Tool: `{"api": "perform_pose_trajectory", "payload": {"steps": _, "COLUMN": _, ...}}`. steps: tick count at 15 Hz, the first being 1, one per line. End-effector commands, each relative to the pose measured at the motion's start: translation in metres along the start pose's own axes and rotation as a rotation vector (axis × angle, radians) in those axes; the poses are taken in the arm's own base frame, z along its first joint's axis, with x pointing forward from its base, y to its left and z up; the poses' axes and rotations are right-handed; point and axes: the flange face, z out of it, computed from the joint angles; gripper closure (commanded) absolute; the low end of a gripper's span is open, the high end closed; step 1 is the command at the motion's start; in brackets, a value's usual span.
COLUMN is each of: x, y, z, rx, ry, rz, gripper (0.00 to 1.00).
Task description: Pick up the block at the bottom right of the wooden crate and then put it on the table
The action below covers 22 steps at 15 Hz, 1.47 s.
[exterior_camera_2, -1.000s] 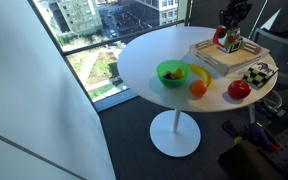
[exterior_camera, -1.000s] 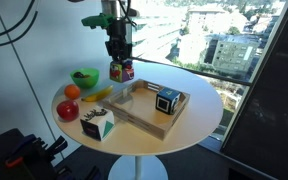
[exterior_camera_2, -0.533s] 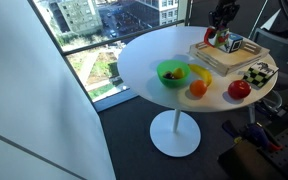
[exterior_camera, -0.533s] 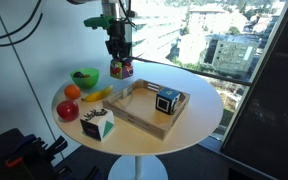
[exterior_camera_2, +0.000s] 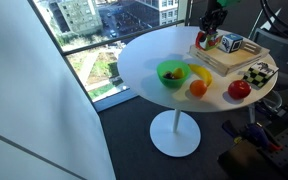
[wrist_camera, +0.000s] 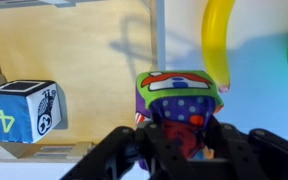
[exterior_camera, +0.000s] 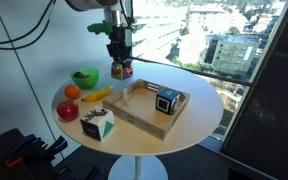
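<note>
Pincer (exterior_camera: pixel 120 65) clamped on the block (exterior_camera: pixel 121 72), up in the air beside the wooden crate (exterior_camera: pixel 134 121), near the tabletop (exterior_camera: pixel 200 114) edge.

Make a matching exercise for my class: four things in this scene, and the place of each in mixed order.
1. small red multicoloured block
2. black cube with a cyan-blue face
3. yellow banana
4. white cube with green marks

a. inside the light wooden crate
b. beside the red apple
c. held in the fingers
d. between the green bowl and the crate

Pairs: 1-c, 2-a, 3-d, 4-b.
</note>
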Motion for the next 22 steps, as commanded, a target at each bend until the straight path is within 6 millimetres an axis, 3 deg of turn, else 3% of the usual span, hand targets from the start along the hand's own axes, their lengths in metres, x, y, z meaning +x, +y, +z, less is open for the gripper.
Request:
{"api": "perform_pose_trajectory", "payload": {"steps": 1, "x": 0.010, "y": -0.008, "z": 0.003, "rx": -0.011, "ry": 0.025, "rz": -0.002, "gripper": 0.84}}
{"api": "perform_pose_trajectory", "payload": {"steps": 17, "x": 0.013, "y": -0.024, "z": 0.033, "rx": 0.013, "ry": 0.030, "rz": 0.013, "gripper": 0.84}}
{"api": "perform_pose_trajectory", "payload": {"steps": 18, "x": 0.013, "y": -0.025, "z": 0.035, "rx": 0.009, "ry": 0.027, "rz": 0.006, "gripper": 0.45}}
{"api": "perform_pose_trajectory", "payload": {"steps": 19, "x": 0.012, "y": -0.025, "z": 0.036, "rx": 0.008, "ry": 0.023, "rz": 0.005, "gripper": 0.32}}
{"api": "perform_pose_trajectory", "payload": {"steps": 22, "x": 0.011, "y": -0.024, "z": 0.035, "rx": 0.001, "ry": 0.021, "rz": 0.003, "gripper": 0.09}}
